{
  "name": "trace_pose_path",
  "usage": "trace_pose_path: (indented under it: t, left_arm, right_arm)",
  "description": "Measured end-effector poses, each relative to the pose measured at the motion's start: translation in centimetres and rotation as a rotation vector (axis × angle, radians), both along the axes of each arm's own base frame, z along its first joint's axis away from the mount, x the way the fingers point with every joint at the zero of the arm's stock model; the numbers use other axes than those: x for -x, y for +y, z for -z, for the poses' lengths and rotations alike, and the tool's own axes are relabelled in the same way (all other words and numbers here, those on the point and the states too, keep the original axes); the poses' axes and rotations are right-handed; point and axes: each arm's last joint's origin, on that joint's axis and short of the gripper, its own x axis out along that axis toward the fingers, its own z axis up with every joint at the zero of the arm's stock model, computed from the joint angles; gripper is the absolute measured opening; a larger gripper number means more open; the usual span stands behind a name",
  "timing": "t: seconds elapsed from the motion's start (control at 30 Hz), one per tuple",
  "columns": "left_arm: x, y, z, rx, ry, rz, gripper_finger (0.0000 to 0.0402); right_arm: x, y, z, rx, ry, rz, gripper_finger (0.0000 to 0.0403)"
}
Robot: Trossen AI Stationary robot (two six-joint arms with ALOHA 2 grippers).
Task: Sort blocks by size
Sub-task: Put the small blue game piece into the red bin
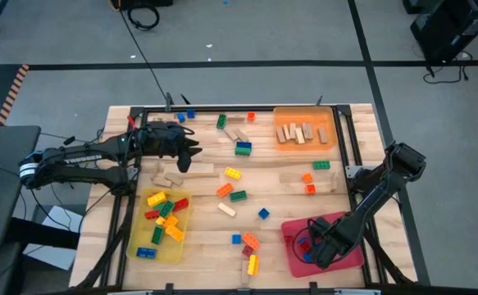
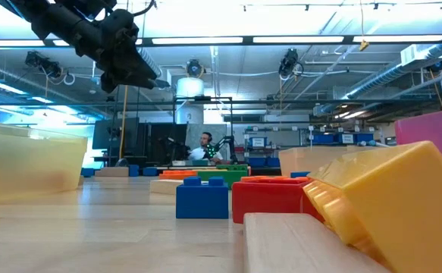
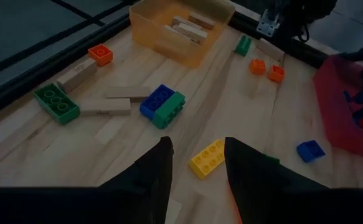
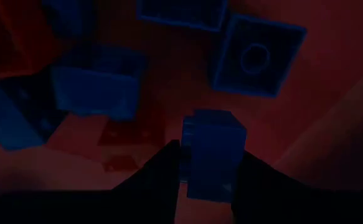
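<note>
My right gripper (image 1: 314, 246) reaches down into the red tray (image 1: 349, 256) at the table's near right, opening around a small blue block (image 4: 213, 146). Other blue blocks (image 4: 97, 84) lie on the tray's floor around it. My left gripper (image 1: 191, 156) hangs above the table's far left part, open, with nothing between its fingers (image 3: 156, 168). Below it a yellow block (image 3: 207, 158) lies flat on the wood. Blocks of several colours (image 1: 243, 147) lie scattered over the middle of the table. My right gripper is letting go of the small blue block between its two fingers. The fingers come from above, pointing steeply down into the red tray. The block stands upright between them. Whether its underside rests on the tray's floor I cannot tell.
A yellow tray (image 1: 144, 233) with coloured blocks stands at the near left. An orange tray (image 1: 304, 111) with tan wooden pieces stands at the far right. Loose wooden pieces (image 1: 193, 170) lie near my left gripper. A dark frame (image 1: 345, 139) runs along the table's edges.
</note>
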Motion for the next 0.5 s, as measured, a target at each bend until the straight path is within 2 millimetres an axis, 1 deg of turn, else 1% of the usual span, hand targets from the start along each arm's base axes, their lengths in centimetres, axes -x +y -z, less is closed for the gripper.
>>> trace_pose_path:
  t: [0.1,0.33,0.4,0.5]
  left_arm:
    - [0.0,0.0,0.0,0.074,-0.019,-0.040,0.0154]
    - [0.0,0.0,0.0,0.074,-0.022,-0.040,0.0154]
    - [0.0,0.0,0.0,0.074,-0.021,-0.040,0.0154]
    - [0.0,0.0,0.0,0.073,-0.021,-0.040,0.0154]
  right_arm:
    - [-0.1,0.0,-0.1,0.017,-0.025,0.001,0.0157]
    - [0.1,0.4,-0.5,0.012,-0.027,-0.021,0.0225]
    - [0.2,0.7,-0.9,0.011,-0.020,-0.031,0.0238]
    - [0.2,1.1,-2.3,0.026,-0.007,-0.042,0.0252]
